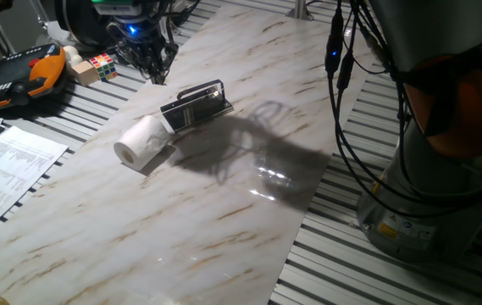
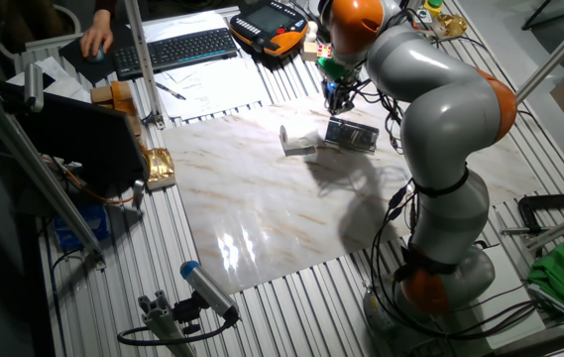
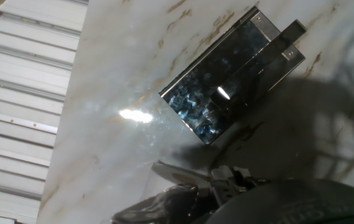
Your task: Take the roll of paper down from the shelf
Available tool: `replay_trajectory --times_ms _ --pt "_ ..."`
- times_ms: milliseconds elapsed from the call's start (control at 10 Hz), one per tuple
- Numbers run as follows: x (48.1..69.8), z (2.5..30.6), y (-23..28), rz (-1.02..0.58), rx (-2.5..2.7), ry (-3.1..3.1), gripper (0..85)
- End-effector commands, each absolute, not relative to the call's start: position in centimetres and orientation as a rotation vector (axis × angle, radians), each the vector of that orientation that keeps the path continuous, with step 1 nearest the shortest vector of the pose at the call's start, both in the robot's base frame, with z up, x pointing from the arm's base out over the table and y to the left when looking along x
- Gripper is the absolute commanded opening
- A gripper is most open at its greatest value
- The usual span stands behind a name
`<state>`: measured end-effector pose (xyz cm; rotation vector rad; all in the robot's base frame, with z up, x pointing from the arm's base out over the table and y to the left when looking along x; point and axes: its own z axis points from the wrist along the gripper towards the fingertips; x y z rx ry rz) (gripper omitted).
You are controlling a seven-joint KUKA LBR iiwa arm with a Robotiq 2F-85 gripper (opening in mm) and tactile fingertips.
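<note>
**A:** What does one fixed view give you?

**B:** The small white toilet-paper roll with the hollow core (image 1: 145, 142) lies on its side on the marbled tabletop (image 1: 224, 220), its side touching the low black rack with the silver wire rail (image 1: 196, 105). So the roll rests on the table beside the shelf, not on it. My two-finger gripper (image 1: 157, 69) hangs above the table's far edge, near the shelf but apart from it, with nothing between the fingers. A black-and-orange case (image 1: 16, 76) and a coloured puzzle cube (image 1: 103, 64) sit beyond the tabletop, and printed paper sheets (image 1: 8, 169) lie at its left.

**A:** And the other fixed view?

**B:** My grey-and-orange arm (image 2: 440, 109) arches over the table. The gripper (image 2: 338, 97) points down just behind the shelf (image 2: 352, 135). The roll (image 2: 297, 141) lies against the shelf's left end. A black keyboard (image 2: 177, 48) is at the far side.

**A:** The hand view?

**B:** I look down on the shelf (image 3: 226, 93), its shiny dark surface and metal rail on the marble. The roll is out of frame. My fingers (image 3: 183, 180) show only as a dark blur at the bottom edge, so whether they are spread or closed I cannot tell.
</note>
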<state>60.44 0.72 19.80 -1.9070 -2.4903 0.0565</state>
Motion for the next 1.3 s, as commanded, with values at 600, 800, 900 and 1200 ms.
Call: replay_trajectory --times_ms 600,800,900,1200 --pt "60.1 19.4 2.0 0.030 -1.912 -2.502 0.7" --pt "60.0 19.3 2.1 0.019 -1.909 -2.510 0.7" --pt "60.0 19.3 2.2 0.018 -1.909 -2.511 0.7" --pt "59.9 19.4 2.2 0.015 -1.915 -2.510 0.7"
